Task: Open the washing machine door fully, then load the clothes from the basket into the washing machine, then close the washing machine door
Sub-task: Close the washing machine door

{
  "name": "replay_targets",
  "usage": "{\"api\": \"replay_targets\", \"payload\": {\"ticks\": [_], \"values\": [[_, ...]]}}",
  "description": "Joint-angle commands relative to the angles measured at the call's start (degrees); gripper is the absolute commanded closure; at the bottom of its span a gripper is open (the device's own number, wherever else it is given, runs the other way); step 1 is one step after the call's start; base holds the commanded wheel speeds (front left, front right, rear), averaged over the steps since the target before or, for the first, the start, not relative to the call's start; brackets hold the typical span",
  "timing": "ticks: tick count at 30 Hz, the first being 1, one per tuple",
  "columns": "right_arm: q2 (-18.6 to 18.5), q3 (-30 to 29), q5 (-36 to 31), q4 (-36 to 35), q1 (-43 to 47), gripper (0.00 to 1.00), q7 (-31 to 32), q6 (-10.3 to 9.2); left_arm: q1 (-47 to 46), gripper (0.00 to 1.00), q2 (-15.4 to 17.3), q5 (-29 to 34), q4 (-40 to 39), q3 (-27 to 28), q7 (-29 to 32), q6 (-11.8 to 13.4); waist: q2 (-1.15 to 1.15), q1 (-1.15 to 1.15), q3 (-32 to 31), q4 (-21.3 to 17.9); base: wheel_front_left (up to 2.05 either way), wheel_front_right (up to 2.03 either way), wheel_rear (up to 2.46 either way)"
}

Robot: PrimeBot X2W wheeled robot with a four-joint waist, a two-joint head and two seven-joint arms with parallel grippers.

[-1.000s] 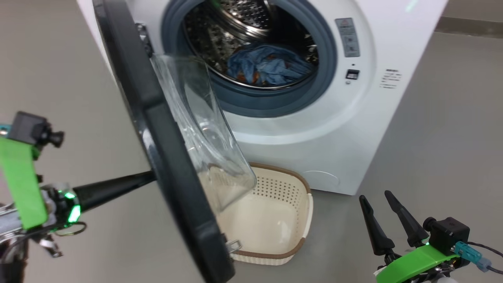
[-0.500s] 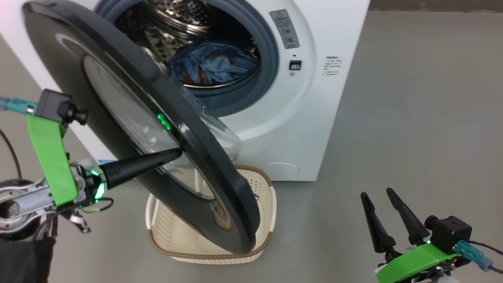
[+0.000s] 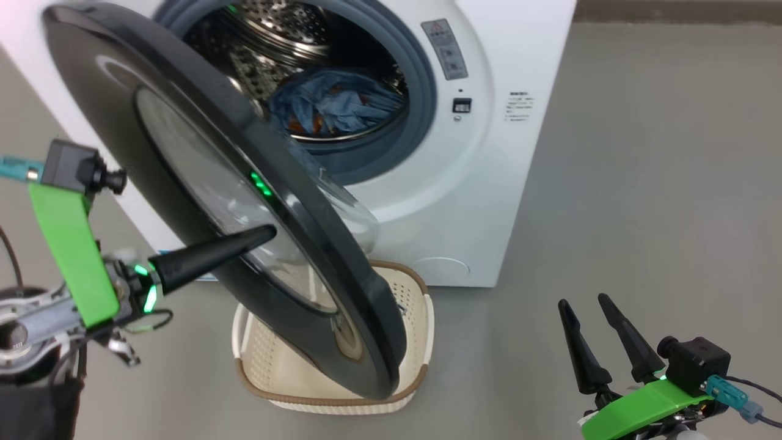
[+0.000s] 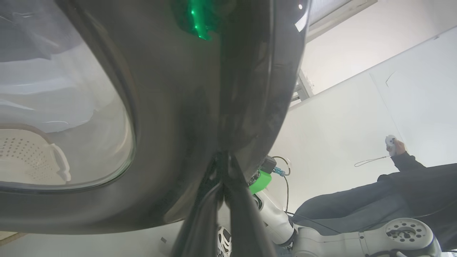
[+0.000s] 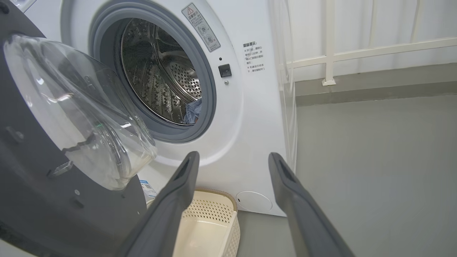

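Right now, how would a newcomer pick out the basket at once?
Find the big white washing machine. On the floor at its foot, partly behind the half-open black door, sits the basket. It alone is cream, perforated plastic with a brown woven-look rim.

The washing machine (image 3: 489,183) is plain white, with a grey-blue gasket (image 3: 423,91) around a shiny steel drum (image 3: 256,55) dotted with holes. The washing machine door (image 3: 305,226) has a glossy black rim around clear glass. The clothes (image 3: 336,107), at upper centre, are light blue with orange flecks. The basket (image 3: 410,299) is cream with rows of small holes and a brown rim. The floor (image 3: 641,214) is flat grey. The left gripper (image 3: 267,231) and right gripper (image 3: 581,300) have black fingers and bright green brackets.
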Motion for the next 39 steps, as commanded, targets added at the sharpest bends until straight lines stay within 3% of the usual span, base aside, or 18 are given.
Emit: {"api": "replay_targets", "payload": {"ticks": [1,2,4,7,8,10,12,24,32,39], "values": [[-0.36,1.34,0.03,-1.12,0.17,0.00,-0.28,0.09,0.15,1.00,2.90,-0.30,-1.82,2.80,-0.36,-0.18,0.00,0.00,-1.24,1.29,0.00,0.00,0.00],[-0.39,1.38,0.07,-1.06,0.39,0.00,-0.28,0.09,0.94,0.99,3.11,-0.28,-2.19,3.04,-0.54,-0.18,0.00,0.00,-1.56,1.69,0.00,0.00,0.00],[-0.47,1.40,0.18,-0.97,0.79,0.00,-0.28,0.09,2.48,0.87,3.22,-0.42,-2.81,3.68,-1.16,-0.18,0.00,0.00,-2.23,2.49,0.00,0.00,0.00],[-0.60,1.63,0.29,-0.93,1.39,0.00,-0.28,0.09,4.51,0.62,3.24,-0.50,-3.42,4.70,-2.26,-0.18,0.00,0.00,-2.97,3.69,0.00,0.00,0.00],[-0.65,1.70,0.31,-0.93,1.49,0.00,-0.28,0.09,5.19,0.52,3.34,-0.34,-3.64,4.96,-2.60,-0.18,0.00,0.00,-3.11,3.99,0.00,0.00,0.00],[-0.71,1.76,0.36,-0.91,1.59,0.00,-0.28,0.09,6.84,0.17,3.55,0.33,-4.06,5.42,-3.58,-0.18,0.00,0.00,-3.34,4.39,0.00,0.00,0.00],[-0.76,1.86,0.41,-0.92,1.76,0.00,-0.28,0.09,8.84,0.00,3.62,1.06,-4.37,5.78,-4.80,-0.18,0.00,0.00,-3.57,4.57,0.00,0.00,0.00],[-1.55,1.97,0.71,-1.15,2.86,0.00,-0.28,0.09,20.02,0.00,2.05,5.10,-2.32,5.31,-17.37,-0.18,0.00,0.00,-3.80,4.00,0.00,0.00,0.00],[-1.66,1.51,0.66,-1.38,2.74,0.00,-0.28,0.09,24.21,0.00,3.15,8.71,2.43,2.98,-32.06,-0.18,0.00,0.00,-2.88,1.90,0.00,0.00,0.00],[-1.41,1.29,0.49,-1.47,2.42,0.00,-0.28,0.09,26.77,0.00,7.56,15.39,6.40,-4.70,-49.07,-0.18,0.00,0.00,-2.09,-0.45,0.00,0.00,0.00]]}}
